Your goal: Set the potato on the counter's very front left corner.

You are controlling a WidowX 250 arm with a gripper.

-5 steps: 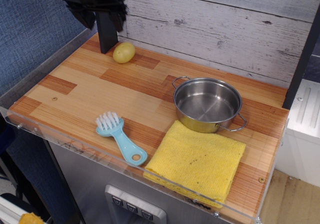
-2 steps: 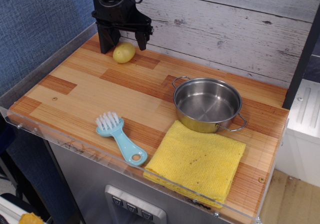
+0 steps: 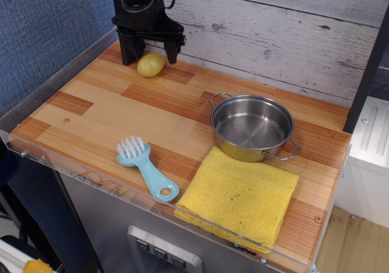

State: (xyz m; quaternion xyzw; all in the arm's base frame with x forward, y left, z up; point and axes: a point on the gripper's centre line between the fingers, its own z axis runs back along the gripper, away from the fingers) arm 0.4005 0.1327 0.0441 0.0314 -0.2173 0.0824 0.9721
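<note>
The pale-yellow potato [image 3: 150,64] lies at the back left of the striped wood counter [image 3: 109,112], near the back wall. My black gripper [image 3: 151,54] hangs just above and behind the potato, open, with one finger [image 3: 130,49] to its left and the other to its right. The fingers straddle the potato without closing on it. The counter's front left corner [image 3: 27,132], with its reddish-brown plank patch, lies far from the potato.
A light-blue brush [image 3: 146,168] lies front centre. A steel pot [image 3: 251,126] stands right of centre, with a folded yellow cloth [image 3: 240,197] in front of it. A clear acrylic rim [image 3: 91,174] runs along the front edge. A blue wall stands to the left.
The gripper has come down from above the back left corner to sit around the potato, with its fingers now spread to either side. The potato has not moved.
</note>
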